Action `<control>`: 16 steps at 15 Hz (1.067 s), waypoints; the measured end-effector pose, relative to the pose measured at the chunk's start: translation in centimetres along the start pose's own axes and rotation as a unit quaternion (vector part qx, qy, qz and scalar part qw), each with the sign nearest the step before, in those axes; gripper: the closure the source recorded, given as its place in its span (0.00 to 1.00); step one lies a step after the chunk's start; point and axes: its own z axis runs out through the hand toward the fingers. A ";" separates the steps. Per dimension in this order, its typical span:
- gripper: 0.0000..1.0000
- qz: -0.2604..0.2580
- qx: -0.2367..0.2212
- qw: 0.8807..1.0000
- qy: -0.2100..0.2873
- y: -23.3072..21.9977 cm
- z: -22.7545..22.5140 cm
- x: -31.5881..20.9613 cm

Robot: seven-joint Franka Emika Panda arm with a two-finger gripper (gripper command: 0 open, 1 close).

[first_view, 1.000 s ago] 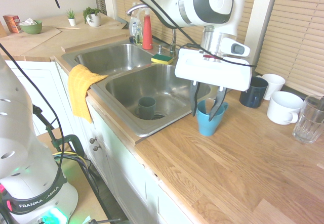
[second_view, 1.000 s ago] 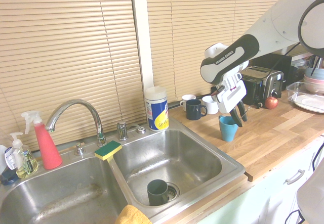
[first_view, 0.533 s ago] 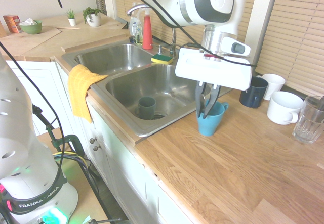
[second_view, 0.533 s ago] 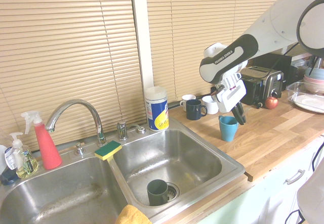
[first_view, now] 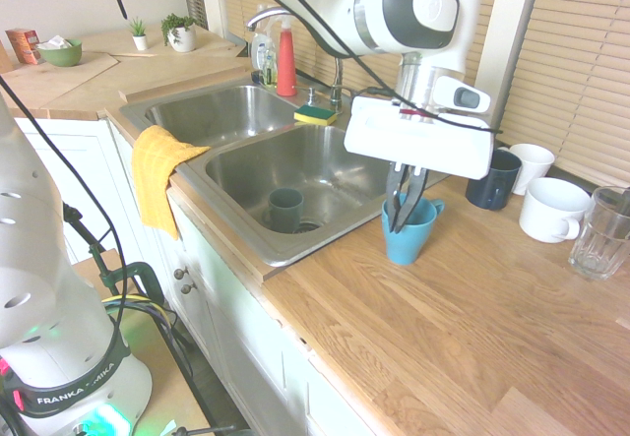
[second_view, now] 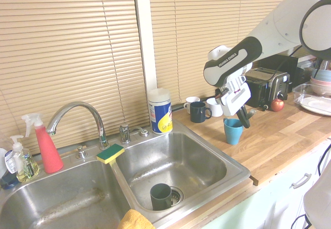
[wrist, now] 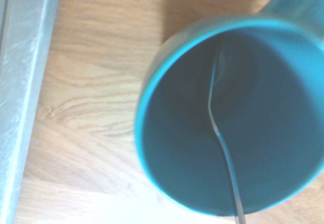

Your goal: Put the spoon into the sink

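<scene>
My gripper hangs over a teal mug on the wooden counter, just right of the sink. Its fingers are pressed together and dip into the mug's mouth; the second exterior view shows the gripper and teal mug the same way. In the wrist view the spoon appears as a slim handle standing inside the teal mug, running up to the picture's bottom edge. The fingers look shut on its handle. The sink has two steel basins under a curved faucet.
A dark mug stands by the drain of the near basin. A yellow cloth hangs over the sink's front edge, and a sponge lies on the divider. A navy mug, white mugs and a glass stand behind.
The fingers stood wide apart around the teal mug's rim a second ago. They have since come together inside its mouth. The arm has barely shifted.
</scene>
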 end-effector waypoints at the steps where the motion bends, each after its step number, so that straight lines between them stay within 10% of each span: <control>1: 1.00 0.002 0.002 1.000 0.005 0.2 -0.5 0.1; 9: 1.00 0.014 0.025 0.997 0.074 3.4 -8.2 -2.5; 16: 1.00 -0.043 -0.004 0.991 0.125 -5.9 -17.6 -8.0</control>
